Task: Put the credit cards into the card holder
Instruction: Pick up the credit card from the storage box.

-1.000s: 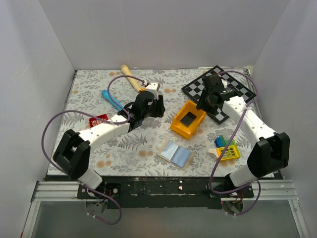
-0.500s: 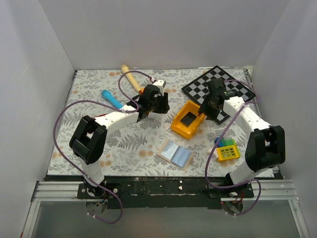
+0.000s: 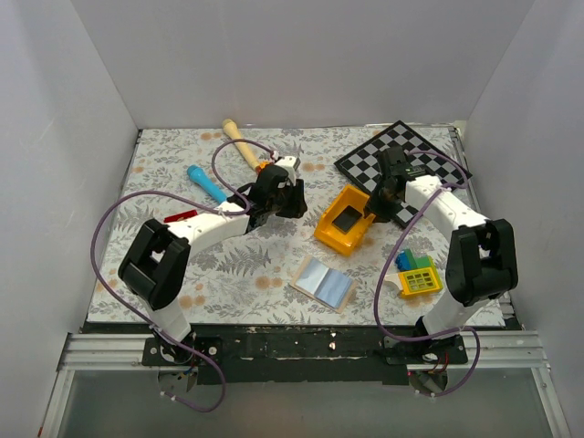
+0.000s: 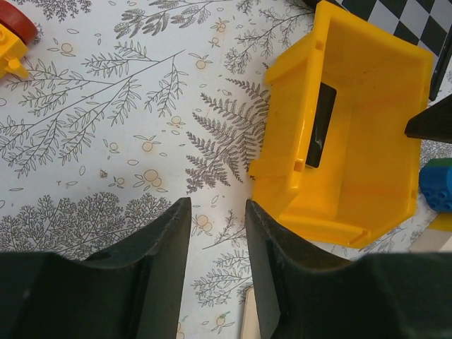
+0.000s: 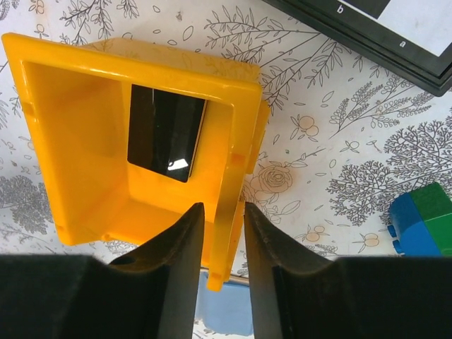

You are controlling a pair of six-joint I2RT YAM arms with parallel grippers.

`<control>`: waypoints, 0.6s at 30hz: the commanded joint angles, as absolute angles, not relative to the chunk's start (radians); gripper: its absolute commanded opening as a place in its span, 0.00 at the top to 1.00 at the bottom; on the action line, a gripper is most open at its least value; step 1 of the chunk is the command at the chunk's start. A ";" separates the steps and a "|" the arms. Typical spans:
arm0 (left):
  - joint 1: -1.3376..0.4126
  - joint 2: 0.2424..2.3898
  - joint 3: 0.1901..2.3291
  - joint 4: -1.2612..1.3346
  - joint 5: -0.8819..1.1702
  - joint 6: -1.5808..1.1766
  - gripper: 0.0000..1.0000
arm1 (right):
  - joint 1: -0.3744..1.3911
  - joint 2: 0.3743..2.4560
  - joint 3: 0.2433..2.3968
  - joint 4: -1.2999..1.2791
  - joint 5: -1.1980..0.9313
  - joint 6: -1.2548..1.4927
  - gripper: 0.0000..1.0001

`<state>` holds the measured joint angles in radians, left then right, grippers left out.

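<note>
Both arms have shifted since the earlier view: the right gripper (image 5: pixel 222 212) has come down at the yellow bin (image 3: pixel 324 228), and the left gripper has lowered nearly in place.

Nearest the bases, the card holder (image 3: pixel 321 281) lies open and flat, pale lining up, at 6 o'clock from the bin. Its long axis runs from about 10 to 4 o'clock in the top view. It looks soft and light, likely to slide or fold if pushed.

Further out, a black card (image 5: pixel 166 134) lies flat on the bin floor. In the right wrist view its long axis runs roughly 12 to 6 o'clock. It should be thin, stiff, light and slick, and hard to pinch while lying flat; a raised short edge looks the best hold. The right gripper straddles the bin's 3 o'clock wall, but whether it pinches the wall cannot be told.

At 9 o'clock from the bin the left gripper (image 4: pixel 217 212) hangs over bare cloth, jaws parted and empty. Beyond it at 9 o'clock, a red card (image 3: pixel 180 217) shows beside the left arm, mostly hidden.
</note>
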<state>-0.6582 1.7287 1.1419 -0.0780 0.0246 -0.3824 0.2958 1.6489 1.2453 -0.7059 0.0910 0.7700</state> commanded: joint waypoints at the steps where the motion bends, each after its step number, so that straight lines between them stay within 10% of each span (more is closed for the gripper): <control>1: -0.660 1.651 1.128 -0.052 0.014 -0.393 0.65 | 0.296 1.672 1.256 -0.701 0.110 0.744 0.66; 18: -0.649 1.582 1.068 -0.051 -0.040 -0.396 0.66 | 0.299 1.744 1.377 -0.752 0.160 0.650 0.82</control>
